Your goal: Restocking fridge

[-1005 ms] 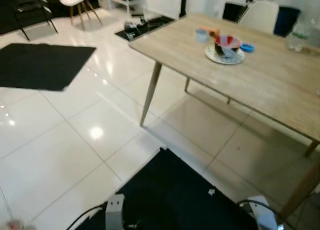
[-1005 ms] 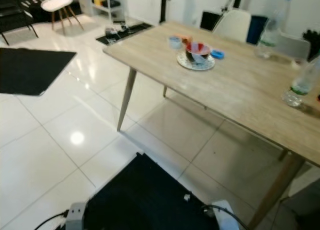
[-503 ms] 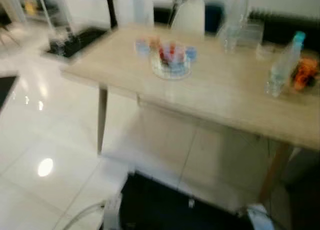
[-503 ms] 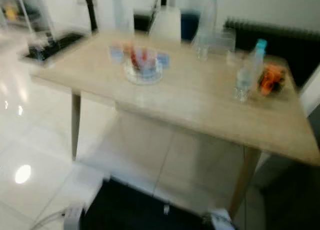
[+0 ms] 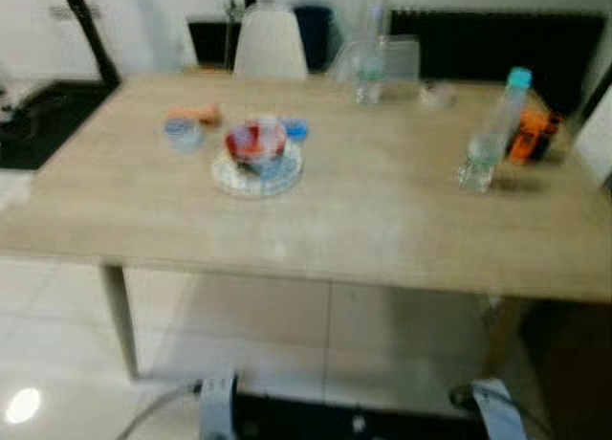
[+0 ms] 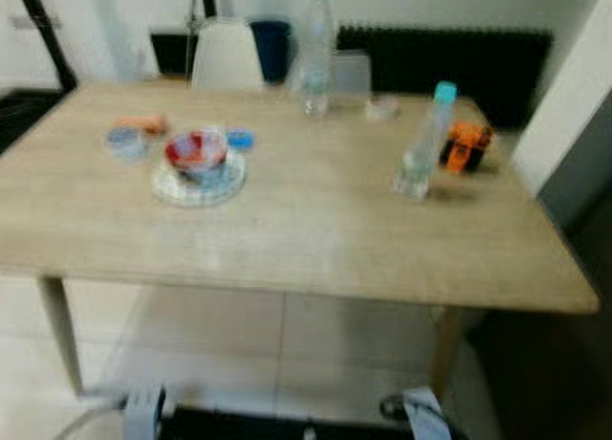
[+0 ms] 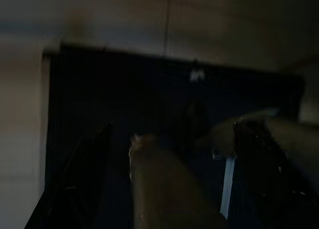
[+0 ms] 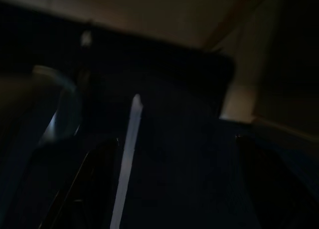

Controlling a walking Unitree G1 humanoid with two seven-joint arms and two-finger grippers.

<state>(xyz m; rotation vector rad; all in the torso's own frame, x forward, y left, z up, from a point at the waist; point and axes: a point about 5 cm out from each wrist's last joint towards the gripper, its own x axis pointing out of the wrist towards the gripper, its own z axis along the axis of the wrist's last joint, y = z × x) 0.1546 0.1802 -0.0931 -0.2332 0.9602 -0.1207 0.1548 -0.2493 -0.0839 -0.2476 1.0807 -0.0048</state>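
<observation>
Both arms hung low, grippers spread

In the dim wrist views, the left gripper (image 7: 169, 179) and the right gripper (image 8: 174, 184) are seen with long black fingers (image 7: 75, 184) held apart, pointed towards a black mat on the floor.

You have two clear bottles (image 6: 424, 143) (image 6: 316, 50), one red bowl (image 6: 195, 154) on one plate (image 6: 172, 189), one orange toy (image 6: 464, 144), two white chairs (image 6: 227, 55).

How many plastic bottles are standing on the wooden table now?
2. One bottle with a blue cap stands toward the robot's right, beside an orange object. A taller bottle stands at the table's far edge. The picture is blurred, so small ones may be missed.
</observation>
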